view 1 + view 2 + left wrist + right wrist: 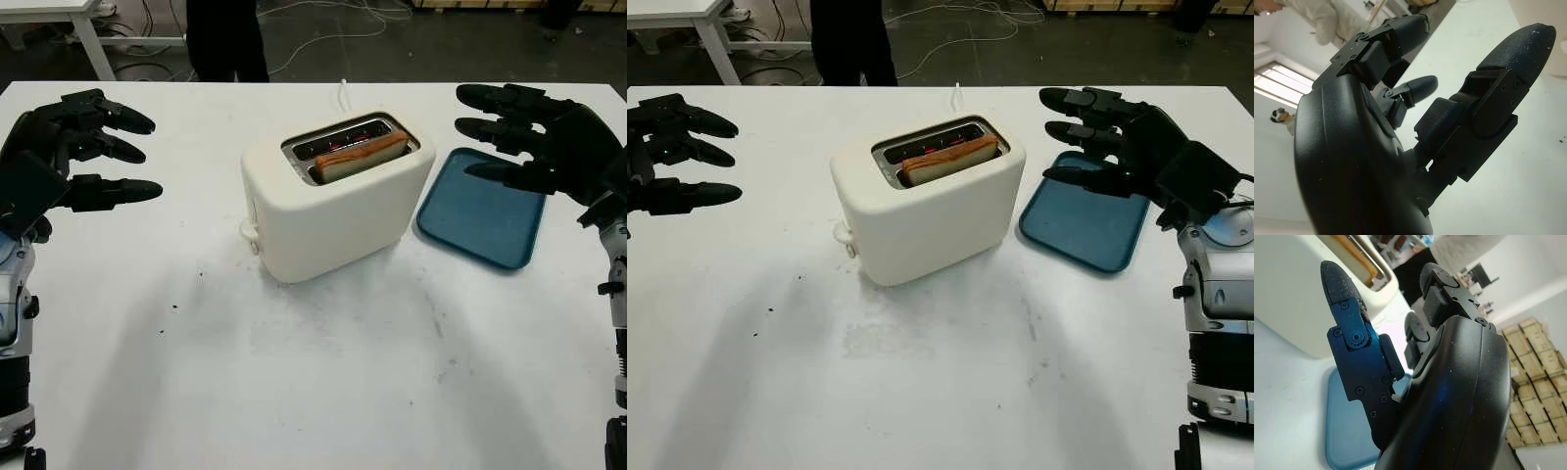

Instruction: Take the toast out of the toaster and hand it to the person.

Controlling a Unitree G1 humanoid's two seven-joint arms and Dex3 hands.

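A cream two-slot toaster (333, 211) stands in the middle of the white table (294, 382). One slice of toast (361, 155) sticks up from its nearer slot; the farther slot glows red. My left hand (93, 147) hovers open at the far left, well apart from the toaster. My right hand (509, 132) is open at the far right, above the blue tray (490, 225), its fingers pointing toward the toaster. A person in dark trousers (227, 39) stands beyond the table's far edge.
The blue tray lies flat just right of the toaster. A white cord (344, 90) runs from the toaster's back to the far edge. Another white table (59, 20) stands at the back left, with cables on the dark floor.
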